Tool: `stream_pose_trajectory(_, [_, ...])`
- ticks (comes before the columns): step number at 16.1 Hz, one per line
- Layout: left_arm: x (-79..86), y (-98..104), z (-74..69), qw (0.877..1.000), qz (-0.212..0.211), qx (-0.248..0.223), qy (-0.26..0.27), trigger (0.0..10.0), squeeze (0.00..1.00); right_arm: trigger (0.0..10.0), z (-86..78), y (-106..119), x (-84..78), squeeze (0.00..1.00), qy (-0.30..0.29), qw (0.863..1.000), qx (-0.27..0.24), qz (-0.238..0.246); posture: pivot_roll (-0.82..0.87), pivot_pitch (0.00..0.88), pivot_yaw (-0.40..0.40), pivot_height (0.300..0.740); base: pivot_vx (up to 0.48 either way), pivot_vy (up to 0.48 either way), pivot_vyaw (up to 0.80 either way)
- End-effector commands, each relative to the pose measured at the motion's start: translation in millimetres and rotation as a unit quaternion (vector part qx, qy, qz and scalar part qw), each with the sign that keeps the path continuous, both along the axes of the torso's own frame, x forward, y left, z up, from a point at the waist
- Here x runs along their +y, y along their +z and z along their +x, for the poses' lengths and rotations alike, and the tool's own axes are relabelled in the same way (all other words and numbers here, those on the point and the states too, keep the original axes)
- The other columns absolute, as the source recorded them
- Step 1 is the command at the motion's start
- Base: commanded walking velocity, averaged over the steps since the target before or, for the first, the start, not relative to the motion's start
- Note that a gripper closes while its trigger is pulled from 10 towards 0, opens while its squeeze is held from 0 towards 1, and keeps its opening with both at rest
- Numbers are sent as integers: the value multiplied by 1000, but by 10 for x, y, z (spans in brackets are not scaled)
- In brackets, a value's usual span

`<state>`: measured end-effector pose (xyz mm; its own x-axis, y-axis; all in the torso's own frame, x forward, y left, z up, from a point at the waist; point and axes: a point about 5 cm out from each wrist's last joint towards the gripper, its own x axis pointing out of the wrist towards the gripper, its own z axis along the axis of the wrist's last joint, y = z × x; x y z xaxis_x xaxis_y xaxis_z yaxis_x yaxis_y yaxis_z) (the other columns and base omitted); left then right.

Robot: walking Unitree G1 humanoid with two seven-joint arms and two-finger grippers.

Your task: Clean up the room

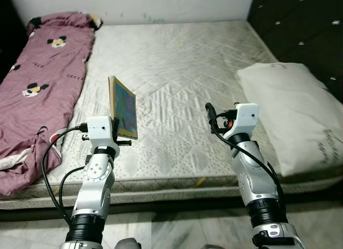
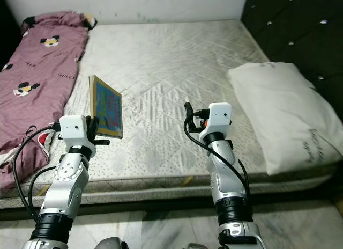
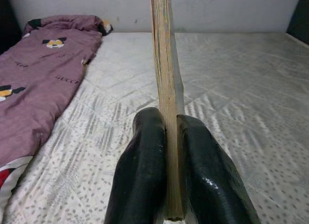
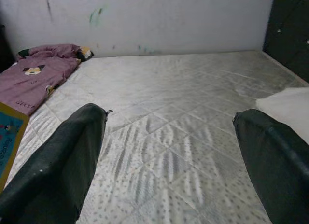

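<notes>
A thin book with a blue, colourful cover [image 1: 124,107] stands on edge above the near left part of the mattress [image 1: 182,56]. My left gripper [image 1: 116,129] is shut on the book's lower edge. In the left wrist view both black fingers [image 3: 145,156] press against the book's page edge [image 3: 165,79]. My right gripper [image 1: 216,116] hovers over the near middle of the bed. It is open, with its fingers [image 4: 72,151] wide apart and nothing between them.
A purple cartoon-print blanket [image 1: 45,72] lies crumpled along the bed's left side. A white pillow [image 1: 292,112] rests at the right, against a dark padded headboard [image 1: 303,23]. Tiled floor [image 1: 177,227] runs below the mattress edge.
</notes>
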<state>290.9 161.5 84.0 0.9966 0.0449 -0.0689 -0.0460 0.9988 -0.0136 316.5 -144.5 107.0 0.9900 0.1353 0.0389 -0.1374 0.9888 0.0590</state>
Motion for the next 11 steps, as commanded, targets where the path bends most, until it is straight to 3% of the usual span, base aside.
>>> stream_pose_trajectory(1, [20,113,37,1000,2,-26,1,10000,0,10000,16,25,0,0,-1,1000,-4,-1,-85,0,35,740,289,0,0])
stream_pose_trajectory(9, [23,83,20,1000,-5,-20,19,10000,0,10000,13,-8,-25,0,-3,1000,-2,-6,-65,0,29,740,30,0,0])
stream_pose_trajectory(11, [19,87,1,999,23,-26,24,10000,0,10000,26,-30,-35,0,-4,1000,0,-7,-51,0,34,740,0,0,0])
